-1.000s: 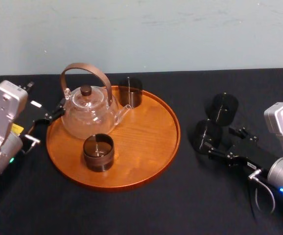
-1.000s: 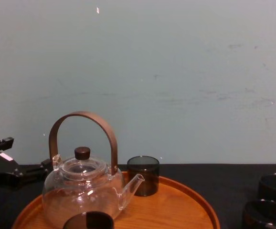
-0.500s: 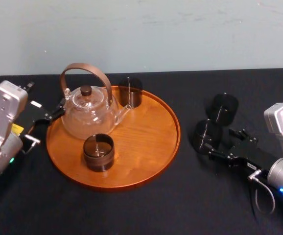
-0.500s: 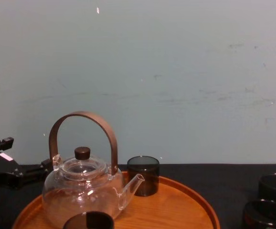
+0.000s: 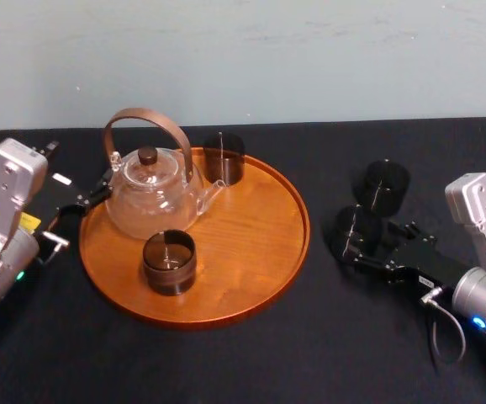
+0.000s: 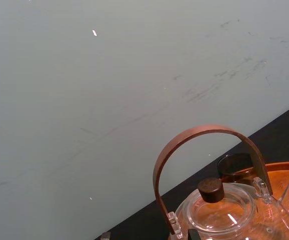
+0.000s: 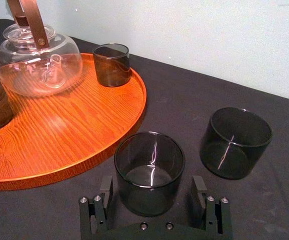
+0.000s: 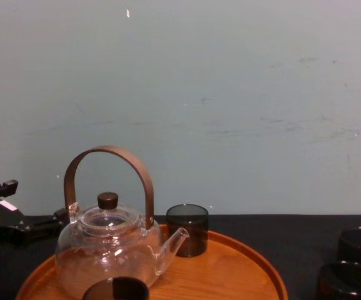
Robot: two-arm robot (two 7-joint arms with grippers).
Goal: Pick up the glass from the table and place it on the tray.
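Barely begun: the right gripper (image 7: 152, 181) has its jaws apart, with the glass (image 7: 149, 155) between them on the table (image 7: 184, 100), seemingly not yet gripped. Closing, lifting and carrying to the tray (image 7: 84, 125) are left. The left gripper (image 5: 83, 202) sits idle beside the tray.

overall light: soft, even and moderately bright in all 4 views, with no hard shadow edges.
source: seems to come from above, judging by the highlights; no lamp is visible.
wall (image 8: 243, 94): pale and evenly lit, with 1 small bright speck high on the left.
table (image 5: 251, 362): matte black and without glare; shadows on it cannot be told.
tray (image 7: 74, 135): a broad, mild sheen on the wood.
teapot (image 5: 150, 202): small white glints on the lid and belly.
glass (image 7: 149, 170): 1 thin bright streak inside; the second glass (image 7: 234, 145) has the same.
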